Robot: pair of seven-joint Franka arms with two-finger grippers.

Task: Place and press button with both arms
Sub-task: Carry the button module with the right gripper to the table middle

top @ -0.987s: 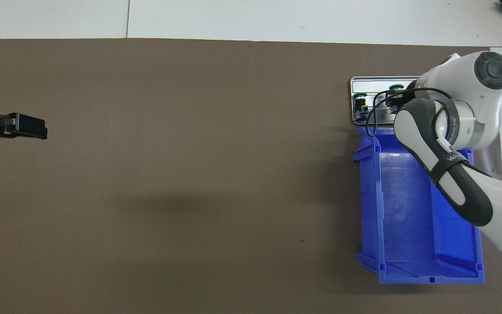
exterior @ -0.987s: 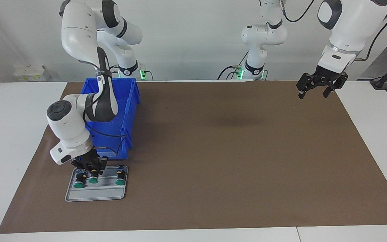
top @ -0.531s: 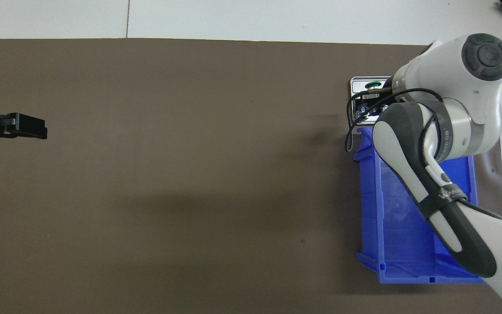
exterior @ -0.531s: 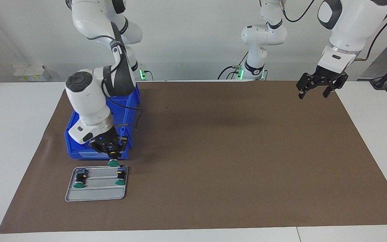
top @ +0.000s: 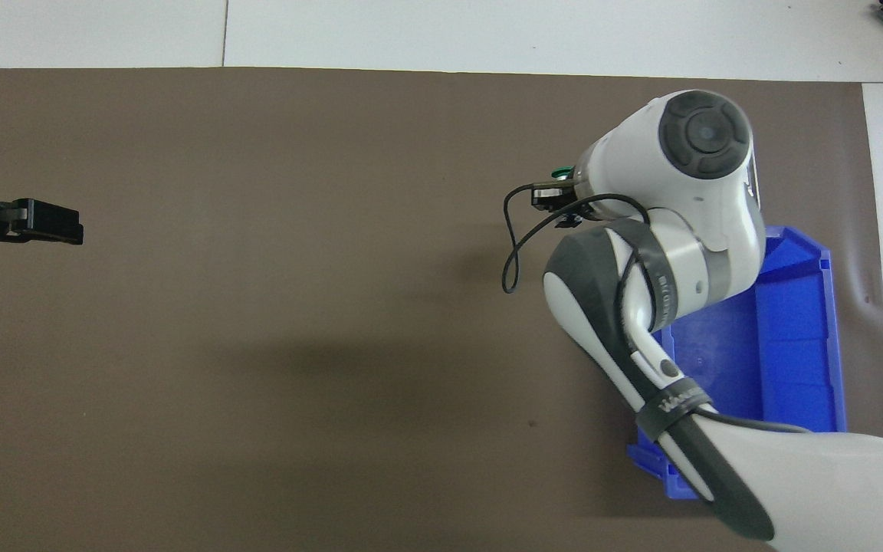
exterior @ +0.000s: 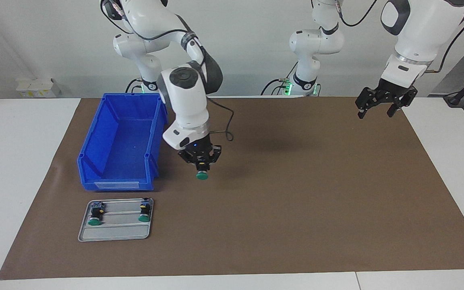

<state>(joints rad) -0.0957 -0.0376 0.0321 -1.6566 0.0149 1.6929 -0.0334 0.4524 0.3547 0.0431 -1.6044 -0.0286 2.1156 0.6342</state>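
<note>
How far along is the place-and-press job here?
Done: one button is off the tray, where two others remain. In hand: the right tool holds it, cap sideways, above the bare mat. Left: placing and pressing; the left tool waits, open.

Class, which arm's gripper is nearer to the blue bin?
Right. The right gripper, holding a green button, hangs beside the blue bin; the left gripper waits at the table's other end.
</note>
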